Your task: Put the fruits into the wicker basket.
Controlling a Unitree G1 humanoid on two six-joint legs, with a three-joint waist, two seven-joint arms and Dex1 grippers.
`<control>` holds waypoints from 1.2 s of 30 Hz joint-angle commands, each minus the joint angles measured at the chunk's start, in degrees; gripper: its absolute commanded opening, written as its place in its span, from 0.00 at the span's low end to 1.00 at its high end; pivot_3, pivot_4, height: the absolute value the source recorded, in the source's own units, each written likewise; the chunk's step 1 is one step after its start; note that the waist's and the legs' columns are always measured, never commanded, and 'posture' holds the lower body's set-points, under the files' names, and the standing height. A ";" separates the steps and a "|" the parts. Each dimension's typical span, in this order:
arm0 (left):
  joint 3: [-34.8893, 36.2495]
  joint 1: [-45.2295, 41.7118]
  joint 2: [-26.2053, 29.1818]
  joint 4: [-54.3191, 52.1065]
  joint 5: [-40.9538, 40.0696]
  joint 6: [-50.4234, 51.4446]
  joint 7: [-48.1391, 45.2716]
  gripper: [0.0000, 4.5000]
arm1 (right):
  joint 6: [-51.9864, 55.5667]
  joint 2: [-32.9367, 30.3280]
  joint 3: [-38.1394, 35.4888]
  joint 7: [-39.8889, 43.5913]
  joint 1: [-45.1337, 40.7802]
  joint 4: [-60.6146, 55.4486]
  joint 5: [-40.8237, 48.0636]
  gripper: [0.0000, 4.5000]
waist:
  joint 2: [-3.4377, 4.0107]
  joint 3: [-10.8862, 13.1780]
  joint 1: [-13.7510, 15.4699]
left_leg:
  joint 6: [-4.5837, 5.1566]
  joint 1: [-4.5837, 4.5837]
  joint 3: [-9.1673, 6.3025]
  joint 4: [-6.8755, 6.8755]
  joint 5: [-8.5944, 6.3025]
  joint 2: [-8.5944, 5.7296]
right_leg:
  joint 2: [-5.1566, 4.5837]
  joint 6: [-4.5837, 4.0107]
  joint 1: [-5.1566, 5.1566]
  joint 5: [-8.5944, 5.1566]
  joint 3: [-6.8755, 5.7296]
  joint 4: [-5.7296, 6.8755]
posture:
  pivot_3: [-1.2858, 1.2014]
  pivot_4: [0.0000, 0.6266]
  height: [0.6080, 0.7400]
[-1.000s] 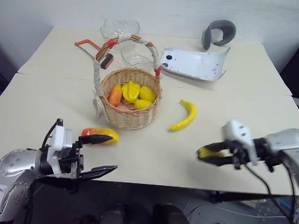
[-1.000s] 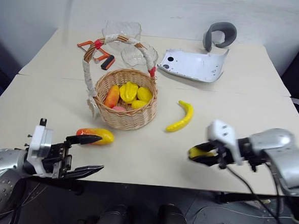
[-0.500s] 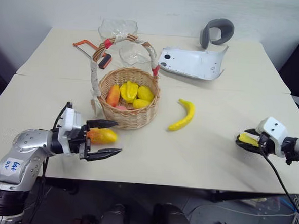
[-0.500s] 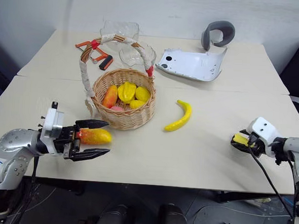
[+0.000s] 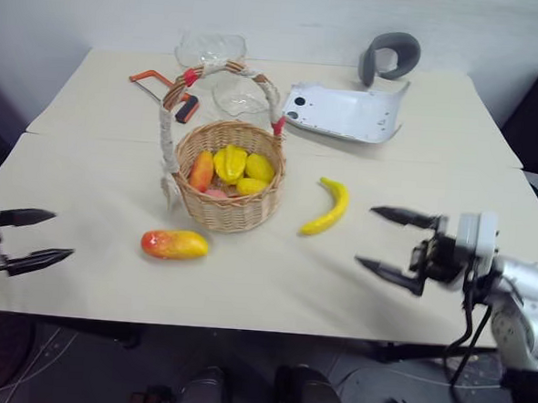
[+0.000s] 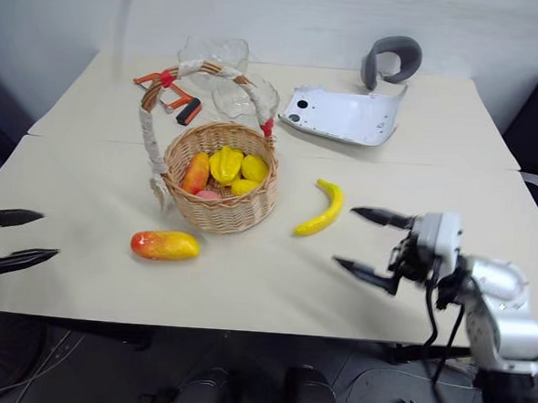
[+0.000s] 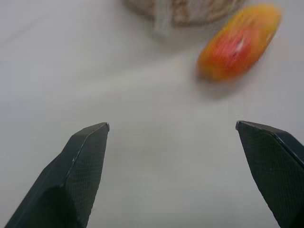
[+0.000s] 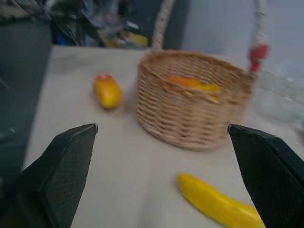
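Head view, left eye: round woven wicker basket (image 5: 229, 185) mid-table, tall arched handle wrapped in white with red bands, several yellow and orange toy fruits already inside. Oblong mango (image 5: 175, 244) flat on the pale table (image 5: 97, 182) just in front of the basket, red-orange fading to yellow. Curved yellow banana (image 5: 329, 207) just to the basket's right, clear of the wicker. Left gripper (image 5: 29, 238) out at the table's left edge, black fingers spread wide, empty. Right gripper (image 5: 396, 245) low over the table to the banana's right, fingers spread too, nothing between them.

Right eye: same layout; clear glass bowls (image 6: 243, 98) and an orange-handled saw (image 6: 170, 95) behind the basket, white moulded shell (image 6: 346, 113) and grey headband piece (image 6: 390, 60) at the far side.

Left wrist: textured black fingertips (image 7: 83, 161) far apart, mango blurred beyond, smooth and glossy.

Right wrist: banana lying between the camera and the basket's ribbed wall.

Judging by looks: both fruits light, rigid, slick-skinned plastic; likely best pinched across the mango's thick middle and the banana's mid-curve, away from the tapering ends.
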 commanded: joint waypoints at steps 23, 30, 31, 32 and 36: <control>-24.09 -20.27 -17.90 -15.20 9.24 5.32 2.86 0.80 | -0.19 4.63 6.40 -8.49 -1.11 -7.31 -6.35 1.00 | -0.15 -0.04 -0.80 | 0.08 -0.06 0.05 0.39 0.07 -0.07 | 0.02 0.19 0.01 0.11 0.20 0.29 | 0.52 0.24 1.00; -21.43 -17.04 -18.06 -21.43 4.14 5.91 -0.16 0.48 | -0.28 4.04 5.73 -10.30 1.77 -9.15 -6.40 1.00 | -0.18 -0.04 -0.84 | 0.08 -0.08 0.05 0.48 0.07 -0.10 | -0.03 0.20 0.03 0.11 0.21 0.32 | 0.52 0.24 1.00; -20.04 -15.34 -17.41 -25.04 0.62 7.98 -2.60 0.48 | -0.20 3.82 5.39 -10.50 2.27 -9.33 -6.29 1.00 | -0.18 -0.04 -0.97 | 0.08 -0.08 0.04 0.49 0.06 -0.09 | -0.03 0.20 0.03 0.11 0.21 0.32 | 0.52 0.24 1.00; -18.51 -13.10 -16.47 -29.44 -3.36 10.61 -5.14 0.48 | -0.12 3.51 4.94 -10.58 2.94 -9.57 -6.13 1.00 | -0.19 -0.04 -1.13 | 0.05 -0.07 0.05 0.49 0.06 -0.08 | -0.02 0.20 0.03 0.11 0.22 0.34 | 0.52 0.24 1.00; -9.87 -8.88 -18.96 -46.11 -19.59 26.35 4.89 0.48 | 0.03 2.45 2.21 -11.23 6.28 -10.69 -5.35 1.00 | -0.17 0.00 -0.88 | -0.22 -0.07 0.01 0.48 0.16 -0.05 | -0.01 0.18 0.04 0.09 0.24 0.31 | 0.52 0.24 1.00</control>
